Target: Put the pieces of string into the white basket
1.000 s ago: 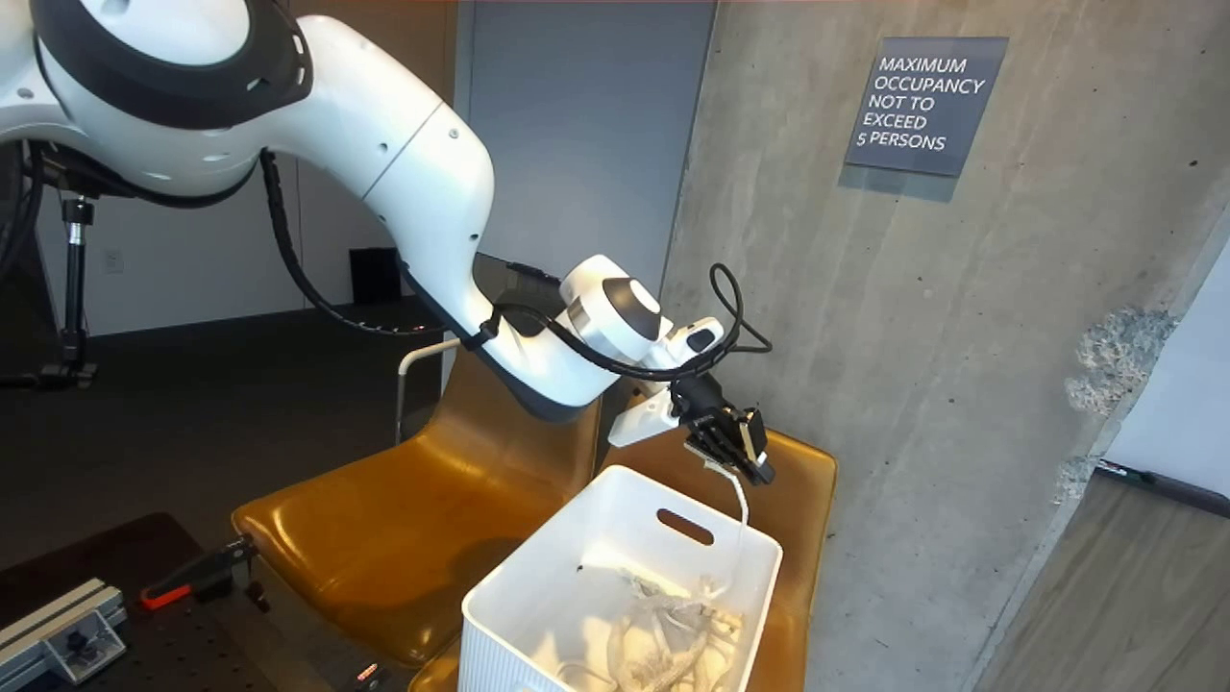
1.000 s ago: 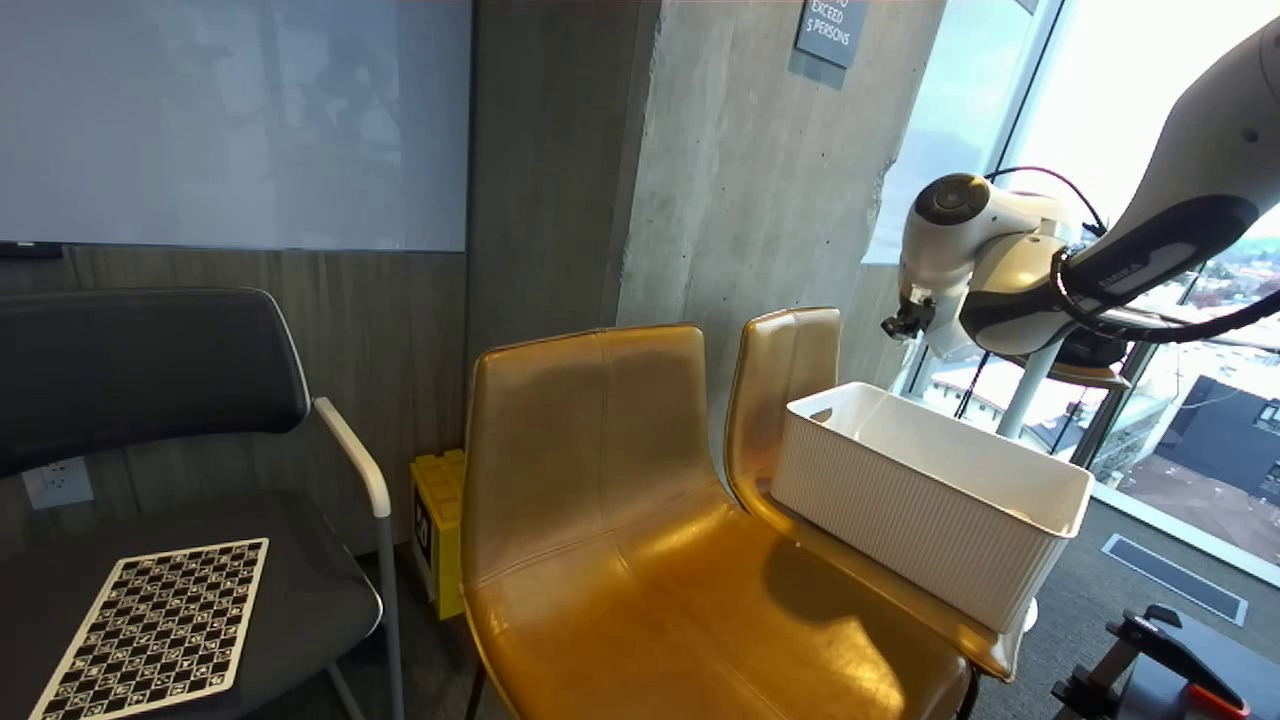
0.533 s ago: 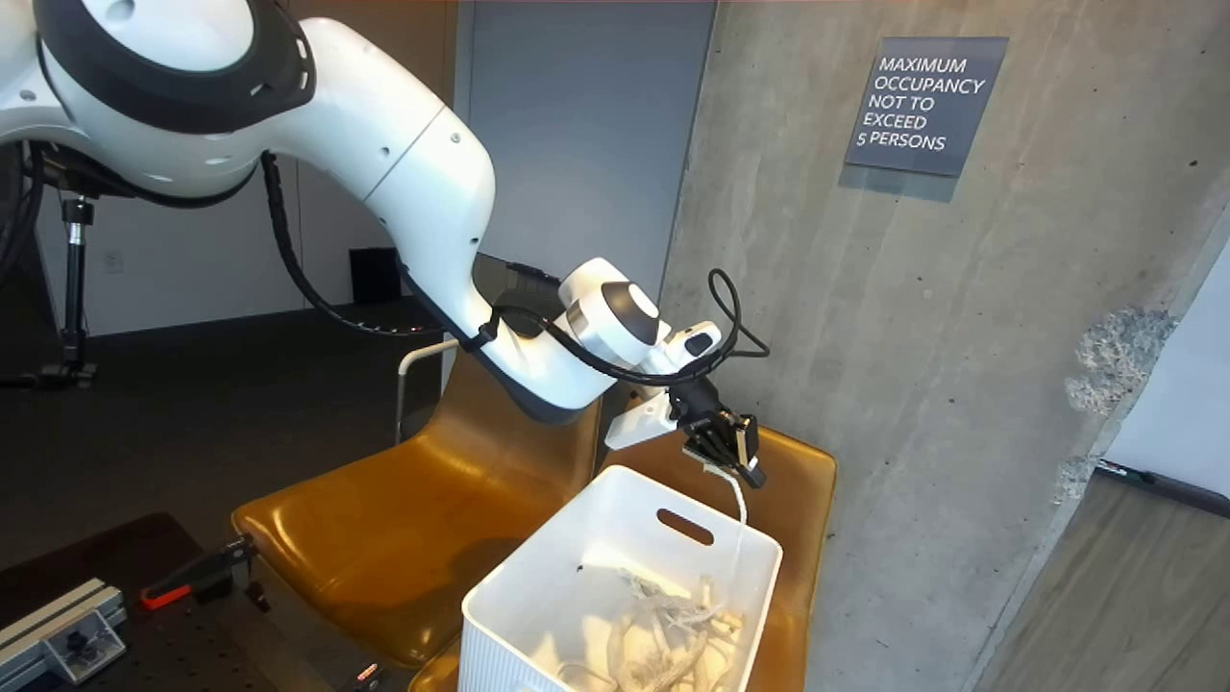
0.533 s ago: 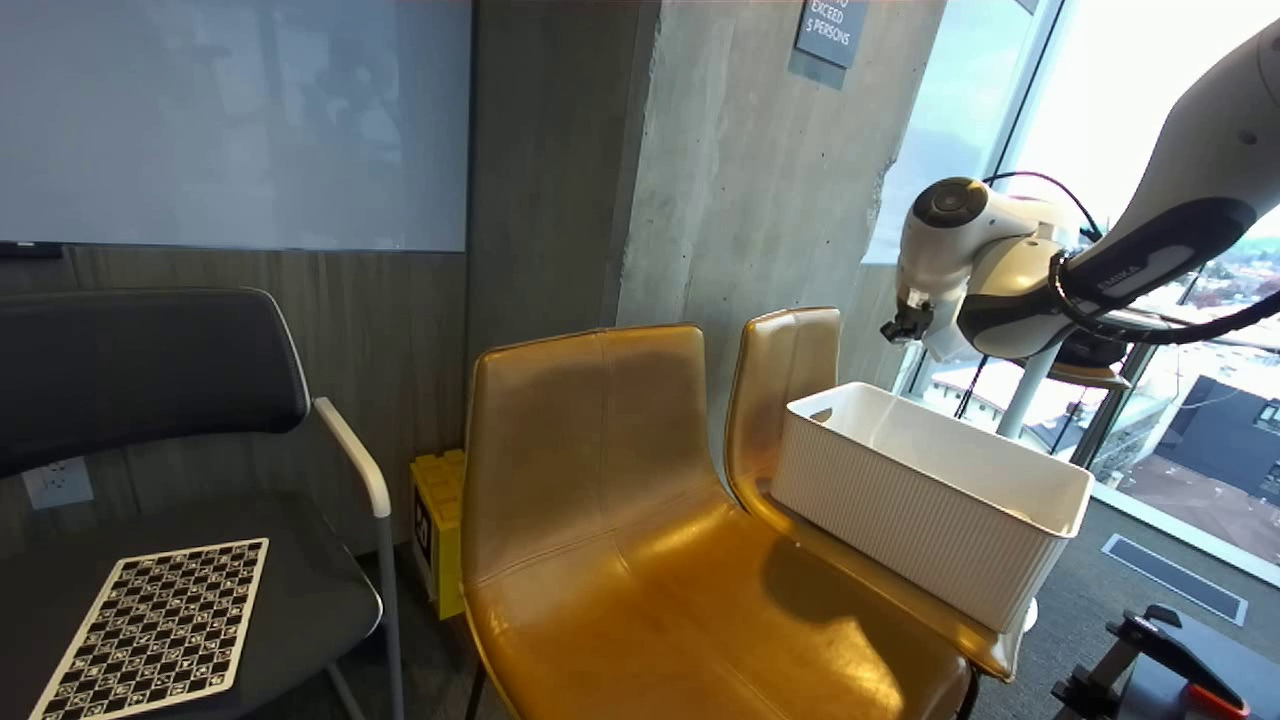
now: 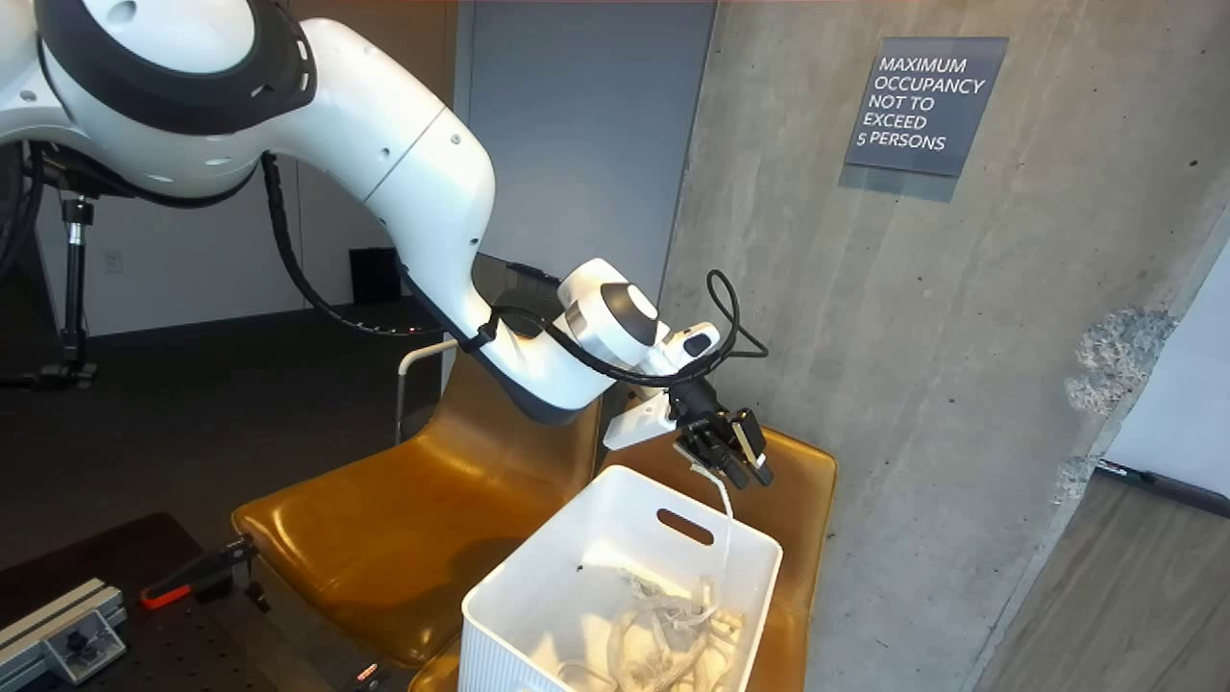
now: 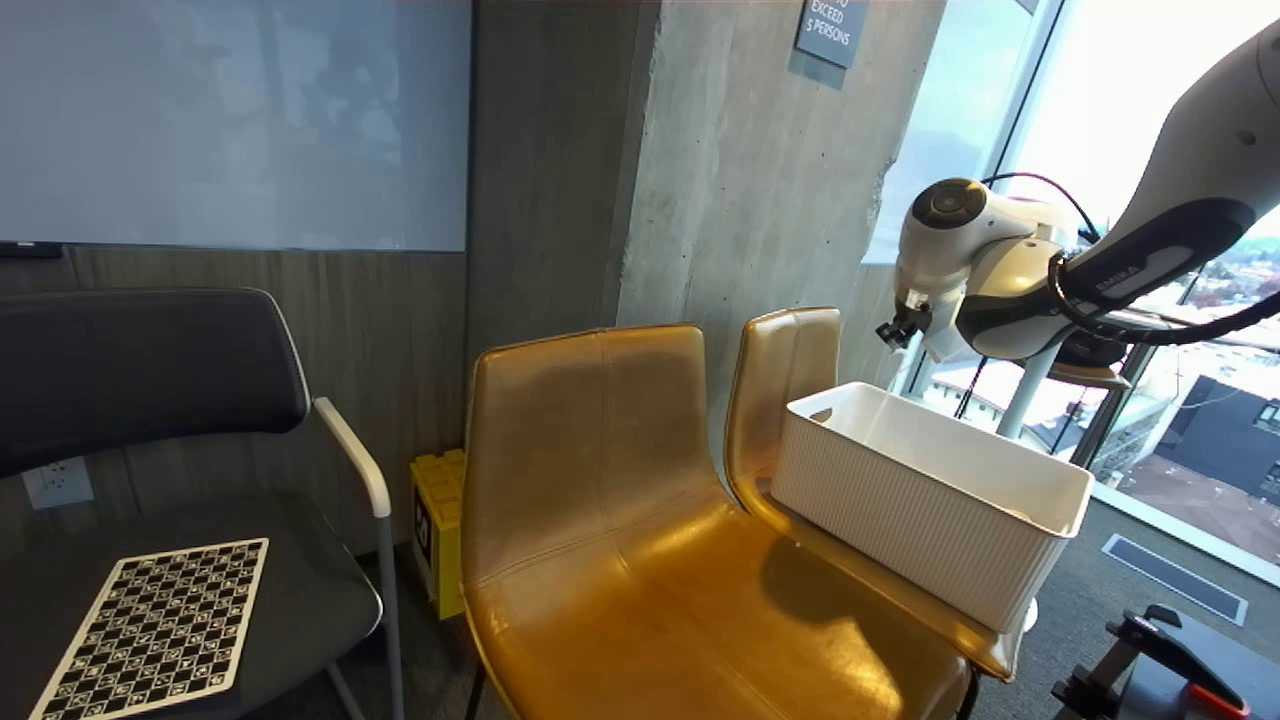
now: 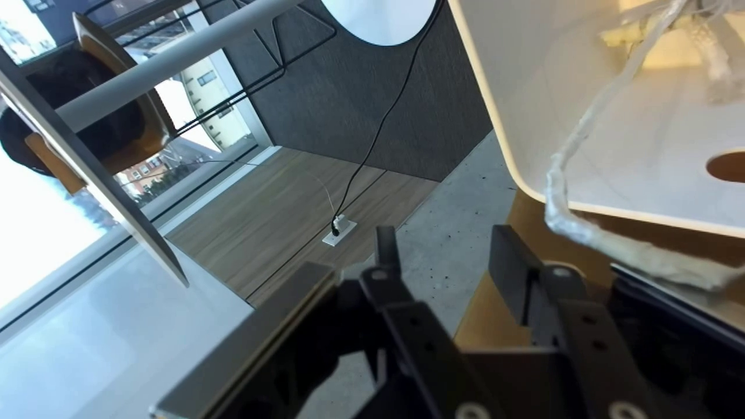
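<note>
Pieces of string [image 5: 677, 665] lie in a loose tangle at the bottom of the white basket [image 5: 625, 509], below the gripper [image 7: 445, 250] & well apart from its fingertips. One strand [image 7: 628, 250] runs sep.: up from inside, past the rim at the slotted end, to the gripper's outer side, where it meets a dark, pale-edged part. That's outside the finger gap, alongside one finger. It leaves the wrist view's edge there, so can't tell exactly what it hangs from; can't tell either if its lower end joins the tangle.

Gripper: fingers apart, fairly wide, w/ concrete wall [image 5: 961, 336] & a bit of tan chair [image 6: 785, 370] showing thru b/w them. It's angled down, above & near the slotted end, on the white arm [image 5: 423, 173], w/ a blk cable [image 5: 277, 207] strung along.

Basket stands upright on that tan chair; another tan chair [image 6: 600, 440] is right beside it, in both exterior views. Wall has a grey sign [image 5: 922, 108]: "MAXIMUM OCCUPANCY NOT TO EXCEED 5 PERSONS". Farther out, in an exterior view: dark chair [image 6: 120, 370] w/ a b&w patterned board [image 6: 155, 630] lying on its seat, yellow box [image 6: 448, 540] b/w that & the nearer tan chair, pale panel [image 6: 230, 120] above, bright window [image 6: 1090, 80] on the opp. side, behind the arm.
</note>
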Robot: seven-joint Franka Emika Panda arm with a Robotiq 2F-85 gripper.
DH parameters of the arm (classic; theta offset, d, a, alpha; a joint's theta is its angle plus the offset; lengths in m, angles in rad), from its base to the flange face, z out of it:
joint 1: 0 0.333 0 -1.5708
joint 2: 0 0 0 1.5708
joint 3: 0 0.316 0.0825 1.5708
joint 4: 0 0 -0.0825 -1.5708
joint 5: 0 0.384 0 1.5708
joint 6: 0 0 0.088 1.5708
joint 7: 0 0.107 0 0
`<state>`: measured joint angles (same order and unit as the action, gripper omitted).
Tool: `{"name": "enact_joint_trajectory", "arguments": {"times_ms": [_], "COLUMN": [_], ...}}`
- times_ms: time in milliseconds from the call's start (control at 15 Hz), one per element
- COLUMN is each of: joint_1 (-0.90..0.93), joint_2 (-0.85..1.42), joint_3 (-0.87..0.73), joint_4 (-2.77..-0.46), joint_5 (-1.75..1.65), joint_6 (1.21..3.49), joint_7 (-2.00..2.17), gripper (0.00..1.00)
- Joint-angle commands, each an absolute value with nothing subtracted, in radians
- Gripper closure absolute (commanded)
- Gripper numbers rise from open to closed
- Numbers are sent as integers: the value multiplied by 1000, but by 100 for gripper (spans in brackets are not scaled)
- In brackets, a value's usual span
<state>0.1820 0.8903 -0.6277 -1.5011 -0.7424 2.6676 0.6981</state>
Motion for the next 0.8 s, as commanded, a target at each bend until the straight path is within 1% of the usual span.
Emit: {"name": "enact_joint_trajectory", "arguments": {"times_ms": [0,200,267,400,733], "joint_1": [162,161,161,157,96], "joint_2": [868,870,871,871,845], "joint_3": [-599,-597,-596,-587,-476], "joint_4": [-1499,-1493,-1492,-1489,-1492], "joint_5": [-750,-747,-746,-741,-680], "joint_6": [2649,2644,2641,2631,2564], "joint_7": [670,665,663,650,509], "gripper": [23,2,0,0,0]}}
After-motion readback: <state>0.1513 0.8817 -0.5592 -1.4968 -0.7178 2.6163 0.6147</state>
